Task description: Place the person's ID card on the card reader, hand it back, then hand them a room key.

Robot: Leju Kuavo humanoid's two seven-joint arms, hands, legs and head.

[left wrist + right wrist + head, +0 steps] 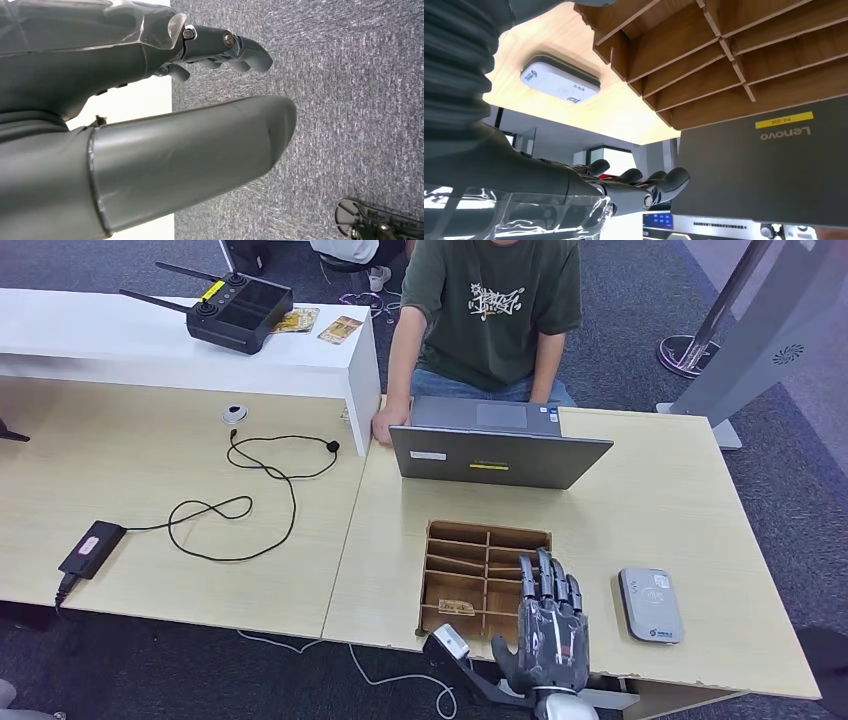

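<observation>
1. Desk (650, 500) of pale wood carries a wooden compartment tray (484, 578) near its front edge, a grey card reader (650, 604) lying flat to the tray's right, and an open grey laptop (498, 452) behind the tray, its lid back facing the robot.
2. Right hand (551, 625) hovers over the near right corner of the tray — fingers extended forward and slightly spread, nothing in them; the right wrist view shows the same fingers (644, 182) held loosely straight, empty.
3. Left hand (150, 100) hangs over grey carpet beside a white panel; its fingers (235, 47) are gently bent and apart, and it holds nothing.
4. A small card (456, 607) lies in a front-left compartment of the tray; whether it is a room key I cannot tell. No ID card can be made out on the reader's top face.
5. A person in a green printed T-shirt (492, 300) sits behind the laptop, one hand (386, 425) resting on the desk at the laptop's left.
6. On the adjoining table to the left — a black power adapter (91, 549) with a looping black cable (240, 502); on the white raised counter (150, 340) behind it sits a black remote controller (238, 308) with antennas.
</observation>
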